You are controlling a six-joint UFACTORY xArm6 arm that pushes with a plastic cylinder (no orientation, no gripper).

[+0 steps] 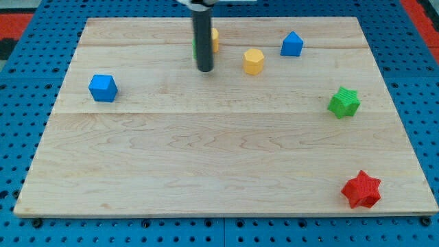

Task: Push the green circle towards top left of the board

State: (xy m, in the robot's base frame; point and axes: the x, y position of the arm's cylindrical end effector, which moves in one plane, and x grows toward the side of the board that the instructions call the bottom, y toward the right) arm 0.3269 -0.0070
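The tabletop [219, 171], a pale wooden board lying on a blue perforated base, is occupying most of the view. The dark rod is descending from the view's top, and my tip [205, 70] is resting in the upper-middle area of the board. The end effector is a plain rod with no jaws, so it is neither clenching nor grasping anything; it is only pushing. The red star [361, 190] is lying near the view's bottom right corner, the green star [343, 102] is lying at the right edge, and the blue cube [103, 88] is lying well apart at the view's left. The blue triangular block [291, 44] and the yellow hexagonal block [253, 61] are sitting to the right of the rod. Another yellow block [215, 39] is showing just beside the rod's right side, its shape unclear. The green circle [195, 46] is showing only as a thin green sliver at the rod's left edge, almost wholly hidden behind the rod, so contact cannot be confirmed. The deciding relation: the green circle is lying just up and left of my tip, which appears to suit a push toward the top left corner.
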